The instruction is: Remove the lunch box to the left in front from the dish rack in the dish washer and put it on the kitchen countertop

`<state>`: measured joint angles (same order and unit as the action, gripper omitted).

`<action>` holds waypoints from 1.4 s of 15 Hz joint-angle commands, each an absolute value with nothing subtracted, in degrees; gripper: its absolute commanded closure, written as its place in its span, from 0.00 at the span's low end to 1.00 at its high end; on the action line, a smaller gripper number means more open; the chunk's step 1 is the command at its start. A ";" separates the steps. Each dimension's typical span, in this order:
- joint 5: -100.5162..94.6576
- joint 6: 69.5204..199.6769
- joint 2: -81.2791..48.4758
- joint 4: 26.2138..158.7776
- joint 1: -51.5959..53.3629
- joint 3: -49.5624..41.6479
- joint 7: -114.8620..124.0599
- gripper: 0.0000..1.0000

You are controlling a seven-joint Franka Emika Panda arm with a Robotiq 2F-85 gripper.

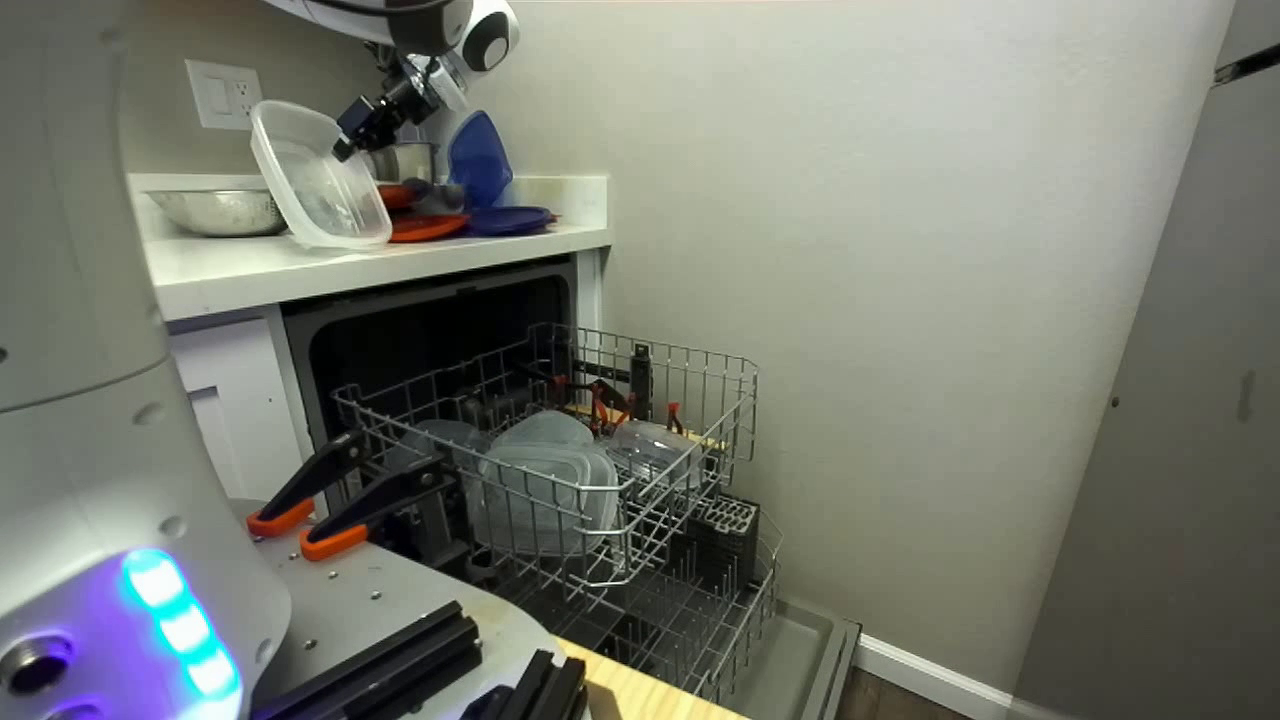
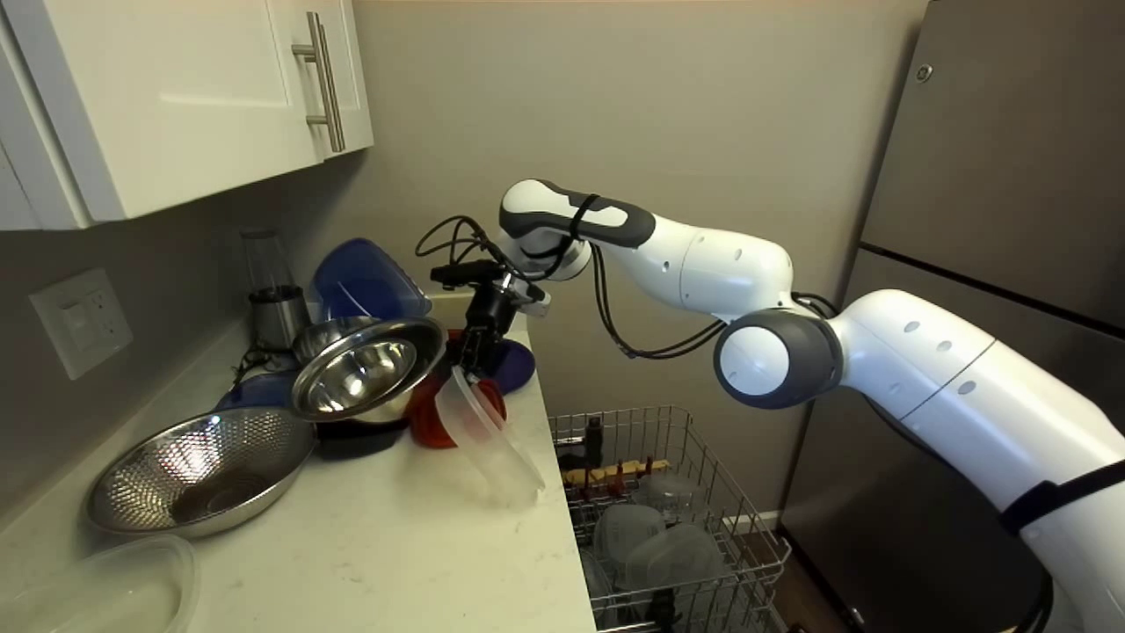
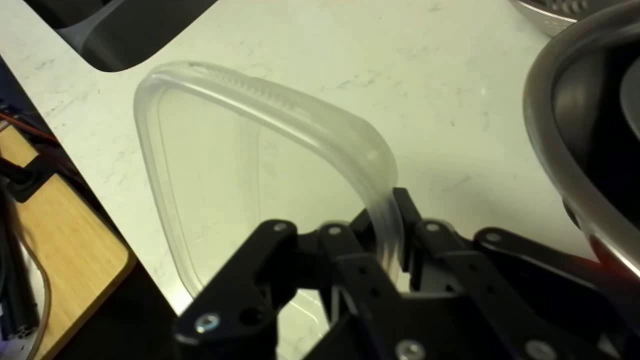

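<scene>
The translucent lunch box (image 1: 320, 190) is tilted steeply over the white kitchen countertop (image 1: 220, 265). It also shows in an exterior view (image 2: 488, 440) and in the wrist view (image 3: 215, 165). My gripper (image 1: 352, 143) is shut on its rim; the wall passes between the fingers (image 3: 385, 212). The box's lower edge is at or just above the countertop near its front edge; I cannot tell if it touches. The dish rack (image 1: 757, 375) is pulled out of the dish washer (image 1: 430, 345), below the countertop. Several other clear containers (image 1: 545, 490) lie in the rack.
Steel bowls (image 2: 369, 369), a perforated colander (image 2: 211, 470), red lids (image 1: 430, 228) and blue lids (image 1: 480, 160) crowd the countertop by the gripper. Another clear container (image 2: 105, 589) lies at the near end. A wall cabinet (image 2: 193, 88) overhangs the countertop. A dark basin corner (image 3: 120, 40) shows.
</scene>
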<state>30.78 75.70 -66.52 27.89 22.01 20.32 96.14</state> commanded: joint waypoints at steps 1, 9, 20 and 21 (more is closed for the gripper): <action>29.55 70.66 -67.19 24.15 22.39 20.31 94.65 0.98; 23.07 69.67 -67.41 20.60 26.80 17.09 94.59 0.98; 19.55 75.77 -66.51 23.05 29.84 15.21 91.60 0.98; 19.35 76.45 -66.54 23.03 30.05 15.04 91.59 0.98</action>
<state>21.45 73.64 -67.57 21.24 29.51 15.79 94.74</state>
